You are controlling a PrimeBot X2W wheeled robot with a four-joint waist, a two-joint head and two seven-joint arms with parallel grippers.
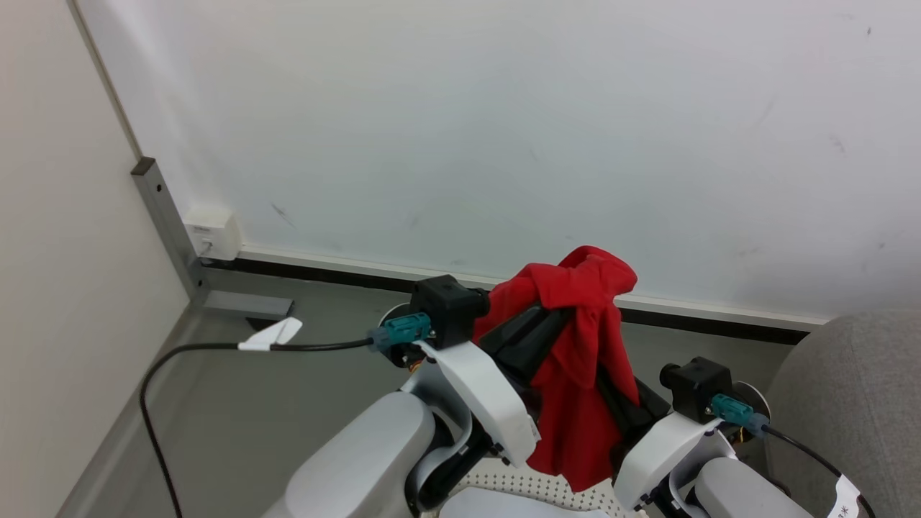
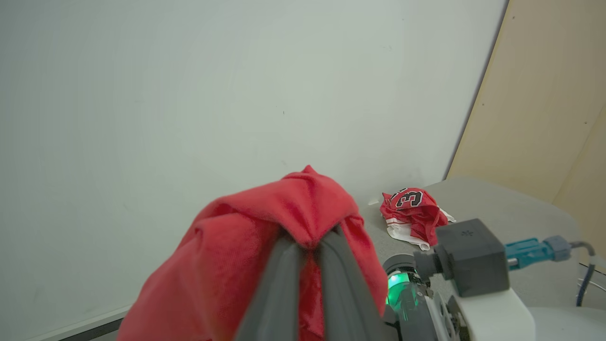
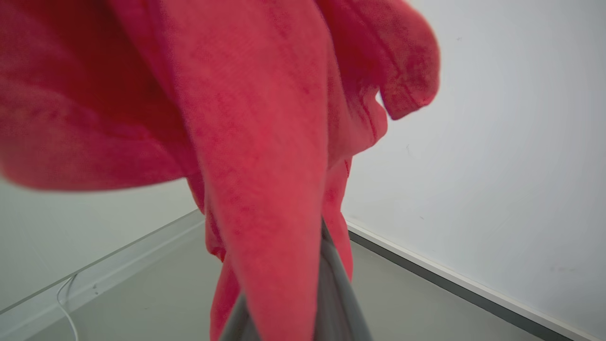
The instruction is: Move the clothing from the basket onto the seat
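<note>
Two dark fingers of the left gripper rise close to the lens, pinched together on a fold of the plain red garment. The grip sits at the top of a bunched fold, so the cloth spills down both sides of the fingers like a hood. Beyond, the jersey lies crumpled on the seat, so half the job looks done.

From the right wrist, red cloth hangs right across the lens and over the right gripper. Parts of both grey fingers show beside the hanging fold, the rest is covered, and I cannot tell whether the jaws are clamped on cloth or merely under it. The arm seems placed there to gather the loose tail.

From the head, both arms are raised left of the seat, with the garment draped over the left fingers and hanging between the two wrists. Its lower end drops toward the basket, which stands just left of the seat; whether cloth touches the rim is hidden. The high hold likely serves to clear that rim. The garment is apart from the seat, so a swing rightward is needed.
</note>
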